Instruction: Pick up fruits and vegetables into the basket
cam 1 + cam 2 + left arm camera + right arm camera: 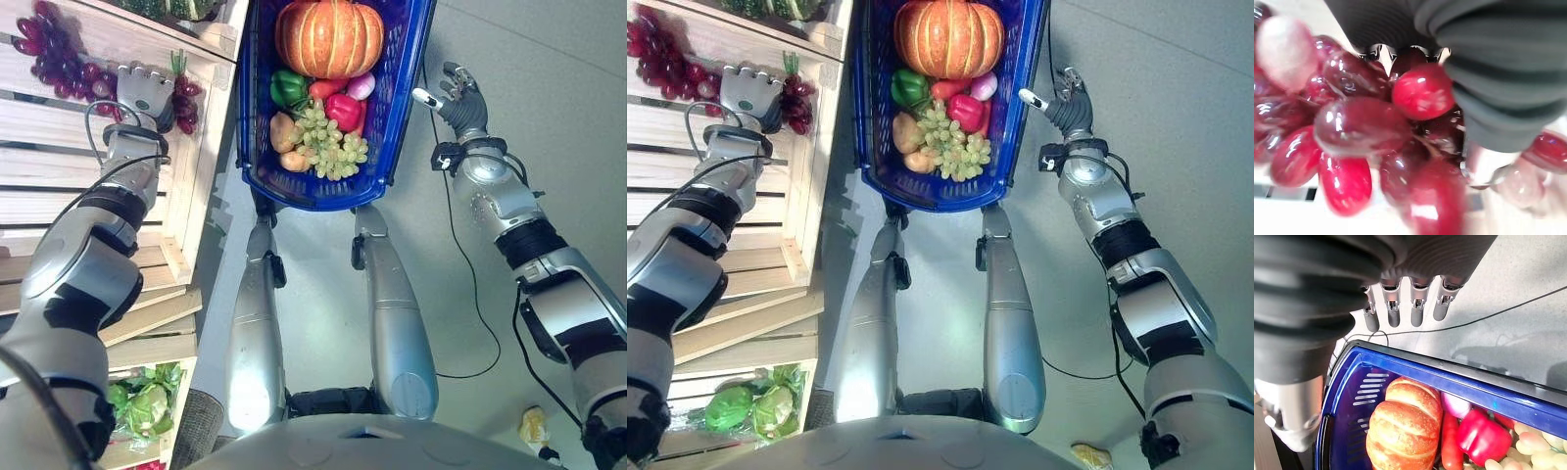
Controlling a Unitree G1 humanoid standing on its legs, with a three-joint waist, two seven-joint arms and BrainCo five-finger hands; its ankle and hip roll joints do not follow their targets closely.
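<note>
A blue basket (257, 117) hangs in front of me and holds a pumpkin (328, 37), a green pepper (288, 88), a red pepper (343, 110), green grapes (331, 145) and potatoes (282, 132). My left hand (142, 93) is above the wooden shelf (59, 186) with its fingers closing around a bunch of red grapes (184, 103). These grapes (1361, 127) press close against the palm in the left wrist view. My right hand (458, 98) hovers open over the floor, just right of the basket's rim (1449, 377), holding nothing.
More red grapes (49, 49) lie further left on the same shelf. A lower crate holds cabbages (145, 403). Dark green vegetables (176, 8) sit on the shelf above. A small yellow object (534, 426) lies on the grey floor at the lower right.
</note>
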